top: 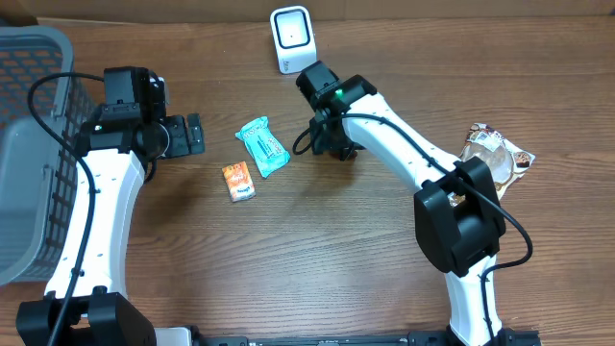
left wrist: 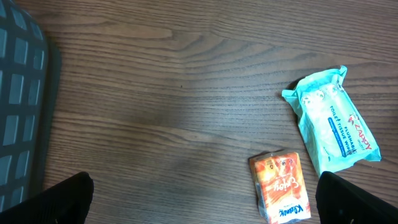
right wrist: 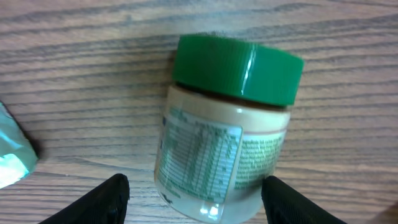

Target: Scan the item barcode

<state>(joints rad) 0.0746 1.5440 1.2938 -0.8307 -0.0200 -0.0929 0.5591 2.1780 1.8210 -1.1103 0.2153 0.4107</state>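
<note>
A jar with a green lid (right wrist: pixel 236 68) and a pale label (right wrist: pixel 205 155) lies between the fingers of my right gripper (right wrist: pixel 196 196). The jaws stand open around it: a gap shows on the left side, and the right finger (right wrist: pixel 292 202) is at the jar's edge. In the overhead view the right gripper (top: pixel 336 149) covers the jar. The white barcode scanner (top: pixel 291 38) stands at the back of the table. My left gripper (left wrist: pixel 205 202) hangs wide open over bare wood, holding nothing, just left of an orange packet (left wrist: pixel 280 186).
A teal tissue pack (top: pixel 262 146) and the orange packet (top: pixel 239 181) lie mid-table. A brown snack bag (top: pixel 492 154) lies at the right. A grey basket (top: pixel 29 144) fills the left edge.
</note>
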